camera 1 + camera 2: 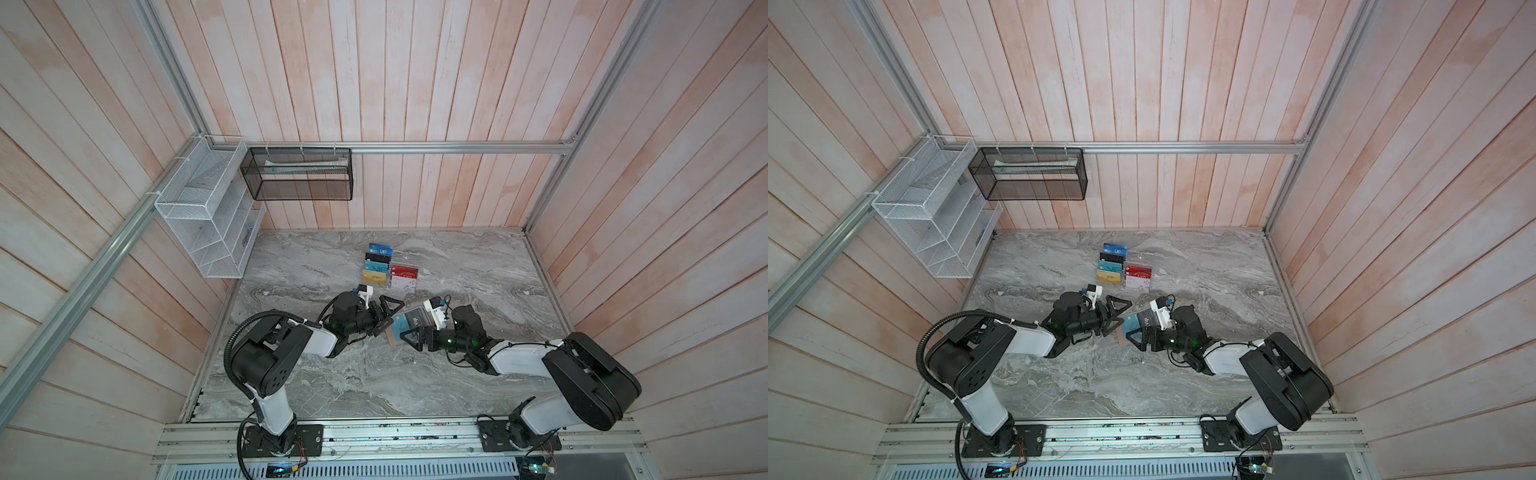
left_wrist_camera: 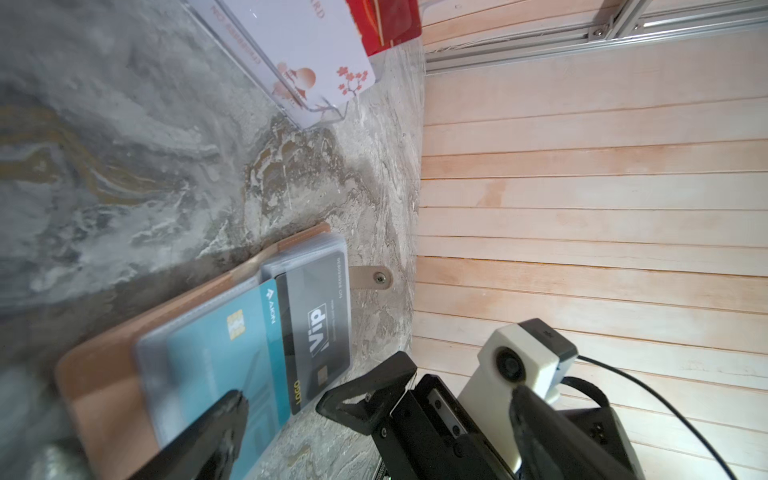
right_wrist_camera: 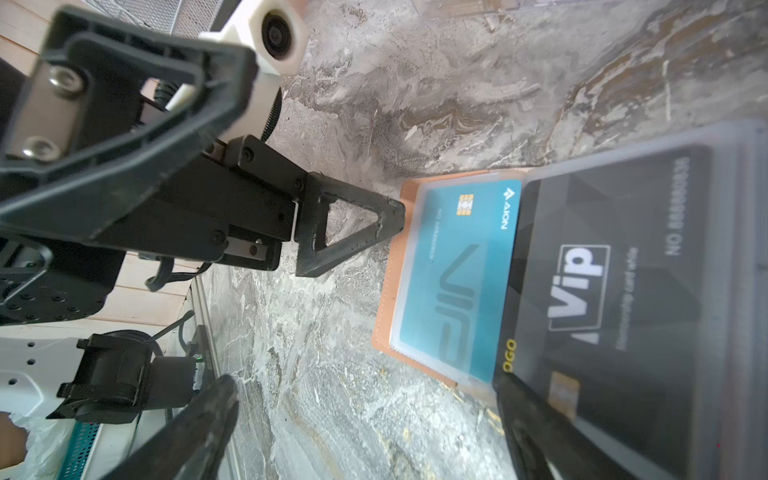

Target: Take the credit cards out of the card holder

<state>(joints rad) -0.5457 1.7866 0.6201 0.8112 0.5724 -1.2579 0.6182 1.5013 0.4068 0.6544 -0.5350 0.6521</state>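
I see a grey marble desk [image 1: 374, 374] in a small room with pale wood-plank walls [image 1: 415, 83] on three sides and silver rails [image 1: 457, 146]. A white wire basket [image 1: 199, 216] hangs on the left wall, and a black mesh basket [image 1: 299, 174] on the back one. A clear stand [image 1: 408, 257] of cards sits near the desk's back edge.

The card holder [image 2: 104, 386] lies open about the desk's middle — a teal credit card [image 3: 453, 274] and a black credit card [image 3: 602, 291] are in its clear sleeves. The left end effector [image 1: 392, 314] is spread wide, with one fingertip at the holder's tan edge. The right end effector [image 3: 363, 390] is spread wide too — one finger is over the black card's page.
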